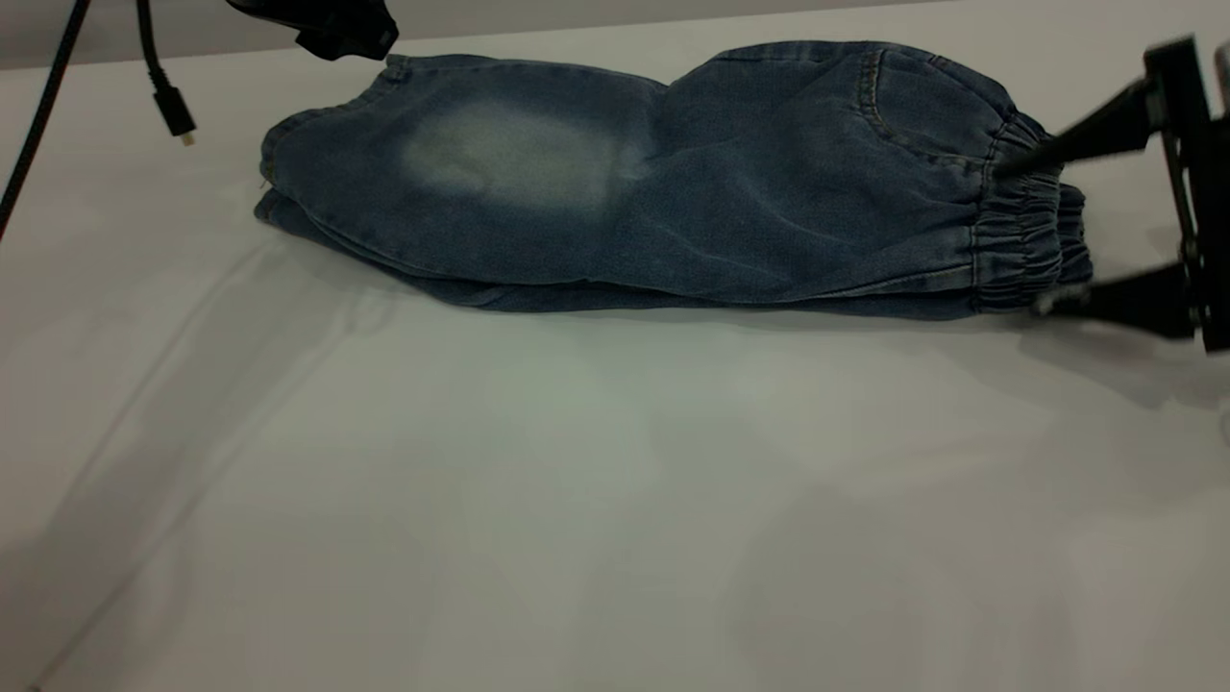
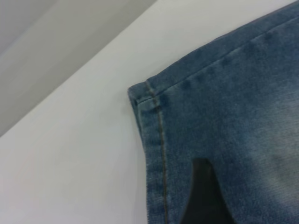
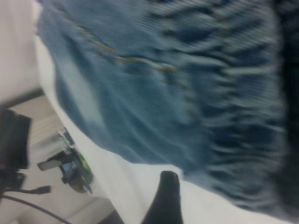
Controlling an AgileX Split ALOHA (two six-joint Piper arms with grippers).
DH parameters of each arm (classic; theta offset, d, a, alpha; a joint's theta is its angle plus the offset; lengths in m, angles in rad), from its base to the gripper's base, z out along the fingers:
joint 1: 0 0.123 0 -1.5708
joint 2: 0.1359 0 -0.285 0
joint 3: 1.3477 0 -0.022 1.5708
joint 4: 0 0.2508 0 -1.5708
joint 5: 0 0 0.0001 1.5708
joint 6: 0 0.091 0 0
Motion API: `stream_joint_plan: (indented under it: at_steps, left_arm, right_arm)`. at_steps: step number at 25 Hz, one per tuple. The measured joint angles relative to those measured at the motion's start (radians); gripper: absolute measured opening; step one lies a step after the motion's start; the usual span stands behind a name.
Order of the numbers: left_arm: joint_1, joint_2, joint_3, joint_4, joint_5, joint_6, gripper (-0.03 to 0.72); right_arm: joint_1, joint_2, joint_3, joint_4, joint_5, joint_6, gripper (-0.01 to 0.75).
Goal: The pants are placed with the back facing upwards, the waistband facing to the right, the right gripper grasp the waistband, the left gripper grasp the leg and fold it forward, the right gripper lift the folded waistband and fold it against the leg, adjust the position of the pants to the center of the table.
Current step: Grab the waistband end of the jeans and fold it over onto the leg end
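The pants [image 1: 673, 183] lie folded lengthwise at the far side of the table [image 1: 615, 500], one leg stacked on the other. The top layer shows a faded pale patch [image 1: 514, 154]. The printed leg is hidden. The ruched waistband [image 1: 1023, 235] points right. My right gripper [image 1: 1043, 231] is open around it, one finger [image 1: 1067, 144] on top of the band and the other [image 1: 1115, 298] low at the table; in the right wrist view one finger [image 3: 166, 196] shows beside the waistband [image 3: 233, 93]. My left gripper [image 1: 327, 29] hovers over the stitched leg hem [image 2: 156, 116].
A black cable with a small plug [image 1: 173, 111] hangs at the far left, next to a second cable [image 1: 43, 106]. The table's far edge runs just behind the pants. White tabletop stretches across the whole near half.
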Motion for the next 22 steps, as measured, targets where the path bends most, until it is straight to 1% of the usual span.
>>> stream_joint_plan:
  at_steps: [2, 5, 7, 12, 18, 22]
  left_arm:
    - [-0.006, 0.0, 0.0, 0.0, 0.013, 0.0, 0.435]
    - [-0.022, 0.0, 0.0, 0.0, 0.018, 0.0, 0.435]
    - [-0.031, 0.0, 0.0, 0.0, 0.021, 0.001, 0.435]
    - [-0.054, 0.0, 0.0, 0.0, 0.037, 0.001, 0.435]
    - [-0.074, 0.0, 0.0, 0.0, 0.069, 0.001, 0.435]
    - [-0.096, 0.0, 0.0, 0.0, 0.084, 0.001, 0.435]
  right_arm:
    - [0.0, 0.014, 0.0, -0.012, -0.021, 0.003, 0.593]
    - [0.0, 0.032, -0.006, 0.03, -0.02, -0.019, 0.593]
    - [0.0, 0.046, -0.029, 0.052, -0.002, -0.03, 0.593]
    - [0.0, 0.08, -0.089, 0.043, -0.005, -0.003, 0.593]
    - [0.0, 0.081, -0.1, 0.046, -0.04, 0.025, 0.589]
    - [0.0, 0.081, -0.139, 0.055, -0.058, 0.027, 0.567]
